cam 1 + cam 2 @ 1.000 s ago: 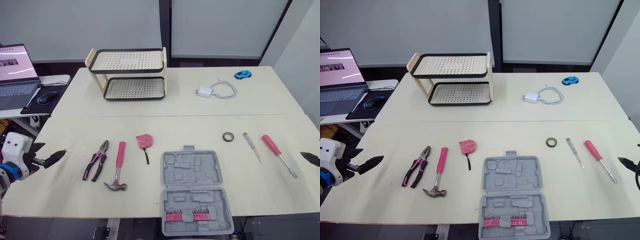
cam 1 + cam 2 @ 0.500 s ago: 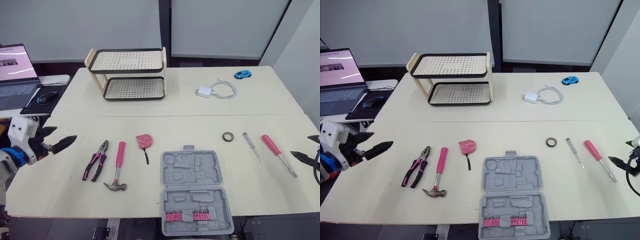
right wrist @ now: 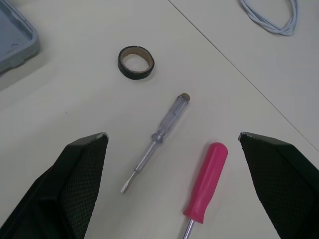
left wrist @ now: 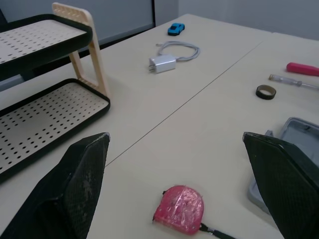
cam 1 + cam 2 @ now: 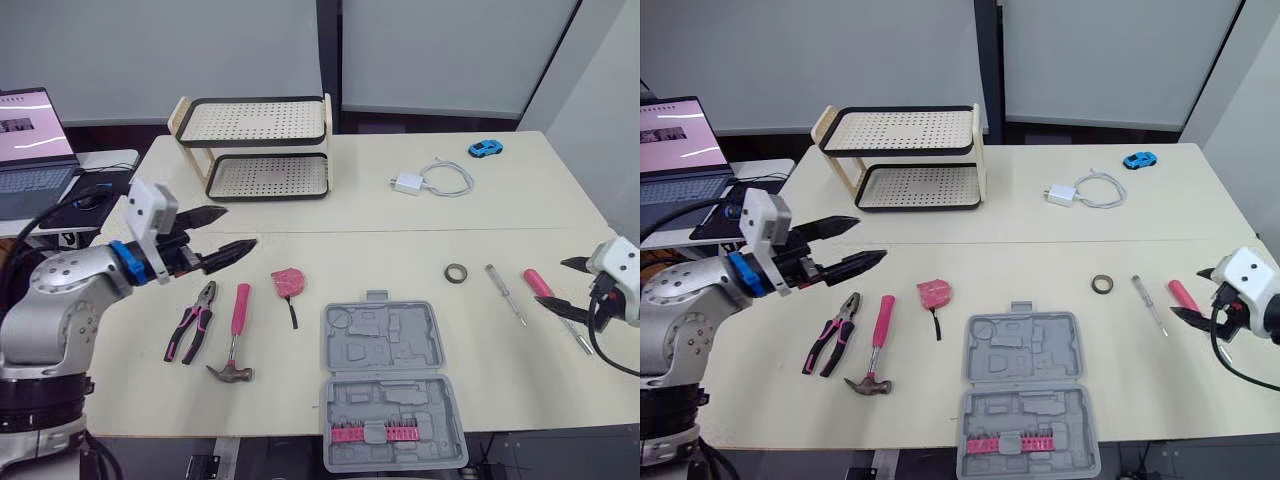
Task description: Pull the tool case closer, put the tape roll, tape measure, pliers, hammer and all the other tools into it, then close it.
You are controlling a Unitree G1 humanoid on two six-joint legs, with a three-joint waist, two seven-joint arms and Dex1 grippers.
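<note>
Left eye view gives me the grey plastic tool case [image 5: 385, 340] lying open at the near edge of the cream tabletop [image 5: 350, 230], both moulded halves facing up; a row of pink bits [image 5: 372, 432] sits in the nearer half. To its left lie the pink-handled claw hammer [image 5: 236, 330] and, just beyond that, the pink-and-black pliers [image 5: 193, 320], both apart from the case; the pink tape measure [image 5: 289, 281] rests near the case's far left corner, its black strap trailing toward me. To the right, well apart from the case, I see the dark tape roll [image 5: 457, 273], then the clear-handled screwdriver [image 5: 505, 294], then the pink-handled screwdriver [image 5: 535, 282], side by side.

My left end effector [image 5: 232, 230] hovers above the tabletop beyond the pliers, its two black fingers spread wide with nothing between them, pointing toward the tape measure; my right end effector [image 5: 568, 287] hangs over the pink-handled screwdriver near the right edge, equally wide open and empty.

Farther back stand a two-tier perforated rack [image 5: 260, 145], a white charger with coiled cable [image 5: 410, 183] and a small blue toy car [image 5: 486, 149]; an open laptop [image 5: 30, 140] sits on a side desk to the left.
</note>
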